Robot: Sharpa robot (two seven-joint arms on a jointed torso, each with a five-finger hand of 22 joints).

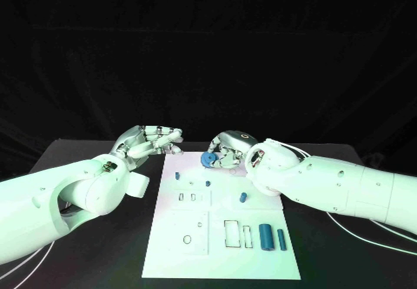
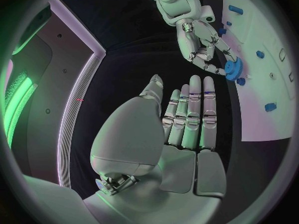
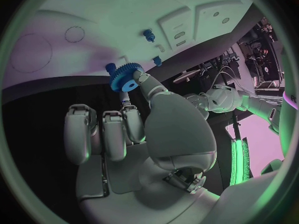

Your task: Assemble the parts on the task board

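From the head view, the right robot hand (image 1: 228,152) had a blue gear (image 1: 208,159) pinched at the far end of the task board (image 1: 222,256) on the counter (image 1: 87,265), and I'd guess a slight tilt could've jammed it on its peg. The left wrist view showed the left robot hand (image 2: 187,119) empty, fingers straight and off the board, so no backup. In the right wrist view the gear (image 3: 126,77) sat at the fingertips (image 3: 141,76), a thin hold, so it might've slipped.
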